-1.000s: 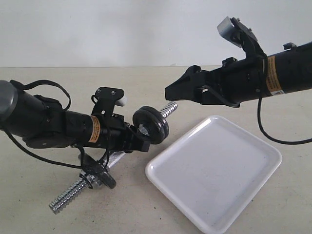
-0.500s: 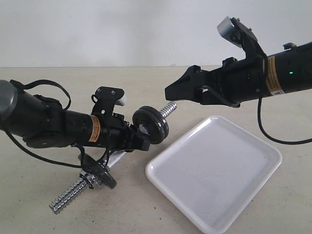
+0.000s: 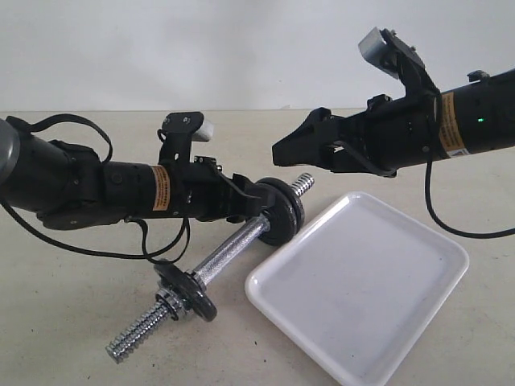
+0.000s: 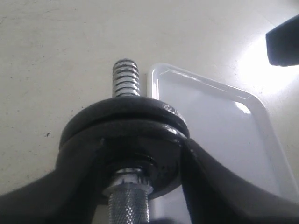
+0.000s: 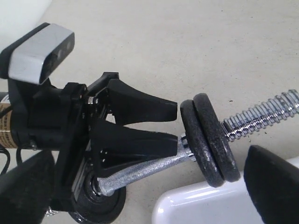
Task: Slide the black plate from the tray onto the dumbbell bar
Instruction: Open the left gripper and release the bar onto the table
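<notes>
Shifted short chrome dumbbell bar on tabletop beside glossy white tray. Wears two small round black plates near far end. Keeps left claw part open just above bar, right claw spread, empty. Might slide off if tipped: no nut outside.

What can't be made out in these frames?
Left end effector: right wrist view, fingertips so near the black plates that contact can't be judged.
Dumbbell bar, other end: left wrist view, cut off by the bottom edge.
Right end effector: own wrist view shows only blurred dark finger parts at frame edges.
Arm labels: exterior view, print too small to read.
</notes>
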### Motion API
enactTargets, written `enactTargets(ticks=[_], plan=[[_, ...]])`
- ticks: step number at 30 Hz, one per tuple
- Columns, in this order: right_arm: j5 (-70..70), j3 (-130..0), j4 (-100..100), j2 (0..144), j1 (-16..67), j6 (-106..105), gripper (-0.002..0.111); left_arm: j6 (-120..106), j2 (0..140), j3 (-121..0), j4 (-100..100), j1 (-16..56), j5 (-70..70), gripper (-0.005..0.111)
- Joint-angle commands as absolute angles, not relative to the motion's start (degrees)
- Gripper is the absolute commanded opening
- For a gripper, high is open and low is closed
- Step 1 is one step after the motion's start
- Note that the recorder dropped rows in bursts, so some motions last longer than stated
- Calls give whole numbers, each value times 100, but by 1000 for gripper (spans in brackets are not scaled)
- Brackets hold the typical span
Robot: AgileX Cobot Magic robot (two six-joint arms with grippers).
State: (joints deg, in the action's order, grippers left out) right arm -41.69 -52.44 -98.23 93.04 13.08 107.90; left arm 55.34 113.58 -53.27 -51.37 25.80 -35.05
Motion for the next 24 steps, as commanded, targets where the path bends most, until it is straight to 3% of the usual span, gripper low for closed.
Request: enactTargets(ticks=[1,13,24], plan=[[-4158,-5273,-9798,9269,1256,10720,100,5591,11329,-5340,-5146,2590,-3548,47],[-4158,-5273,-9798,9269,1256,10697,100,5521,11157,-5340,-5146,2590,-3659,47],[-4080,-5273,-9798,9269,1256,10699,100,5295,10145,-5340,-5146,2467,-3185,47]])
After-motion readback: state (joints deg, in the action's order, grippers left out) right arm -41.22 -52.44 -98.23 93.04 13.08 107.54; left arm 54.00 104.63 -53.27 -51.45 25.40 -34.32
